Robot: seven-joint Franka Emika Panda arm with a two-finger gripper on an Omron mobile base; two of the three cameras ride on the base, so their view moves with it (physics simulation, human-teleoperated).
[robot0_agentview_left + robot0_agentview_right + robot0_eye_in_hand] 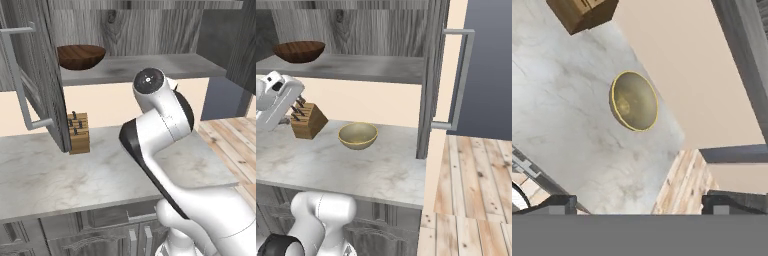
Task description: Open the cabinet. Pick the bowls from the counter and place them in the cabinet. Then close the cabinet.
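One bowl shelved, the tan one next

Nearest me, my gripper (pixel 639 202) hangs with its fingers spread wide and nothing between them, high above the counter (pixel 356 170). Below it the beige-tan bowl (pixel 634 101) sits upright on the marbled slab, near the knife block (pixel 307 120). I judge it light, rigid and smooth, likely slippery, so I'd pinch its rim wall, one finger inside, one outside. Beyond, the cabinet (pixel 150 30) stands with its doors open, and the dark brown wooden bowl (pixel 80 56) rests on its shelf
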